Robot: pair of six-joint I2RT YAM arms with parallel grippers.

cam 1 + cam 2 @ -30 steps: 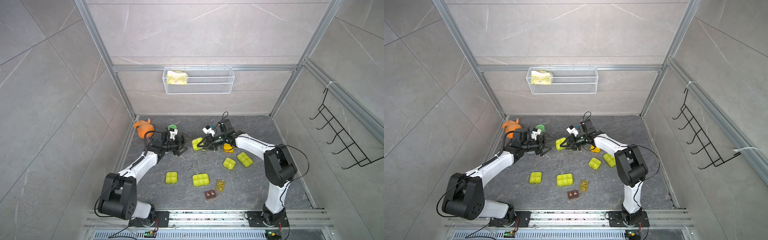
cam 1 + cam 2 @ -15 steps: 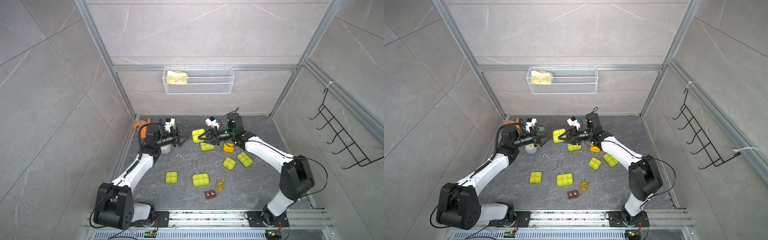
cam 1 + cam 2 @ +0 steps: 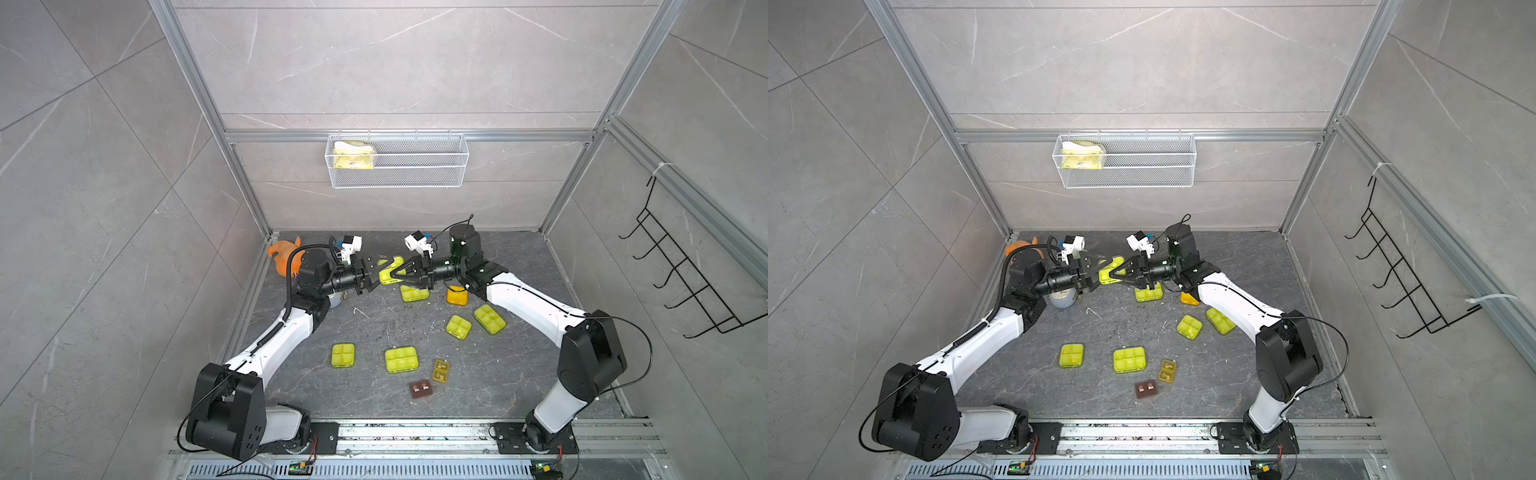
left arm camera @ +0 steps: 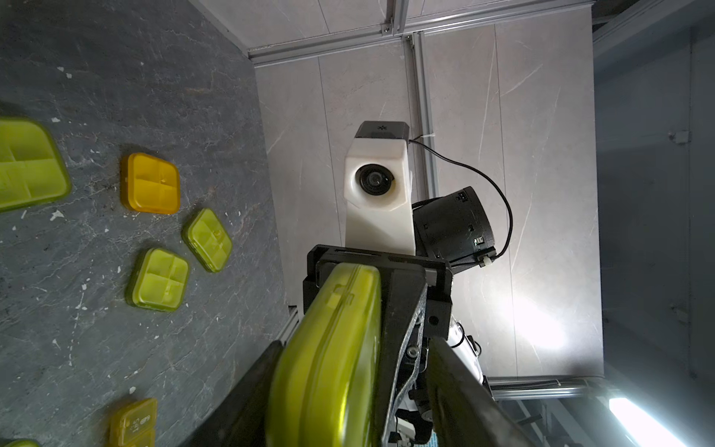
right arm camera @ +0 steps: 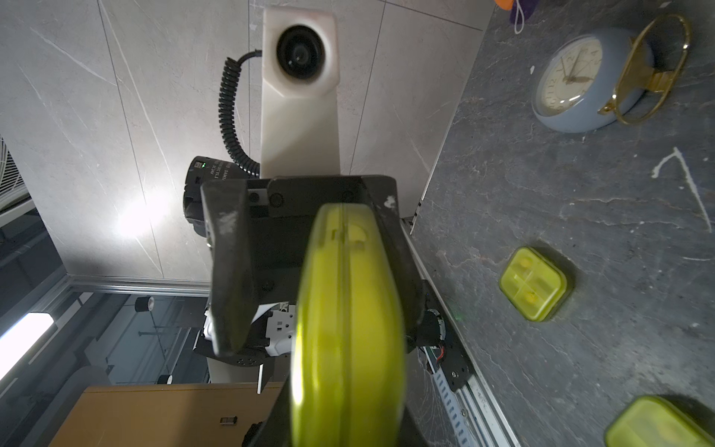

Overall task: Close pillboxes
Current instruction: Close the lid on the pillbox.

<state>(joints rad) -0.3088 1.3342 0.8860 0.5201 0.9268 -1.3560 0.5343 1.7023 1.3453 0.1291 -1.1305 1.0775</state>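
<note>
Right fingers point(image 4: 402, 321) clamp the yellow-green pillbox point(image 5: 348, 309) on edge; left fingers point(image 5: 228, 271) straddle it half-open, one finger apart. It hangs above the bench point(image 3: 374, 324), near the orange pillbox point(image 3: 456, 295), on its left-arm side. Likely light, stiff, slick plastic: squeeze the broad faces near the latch.

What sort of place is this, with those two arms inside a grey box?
Probably a robot test booth in a lab, not a home: metal frame around grey wall panels, two arms bolted to a front rail, and small pillboxes laid out as practice props.
</note>
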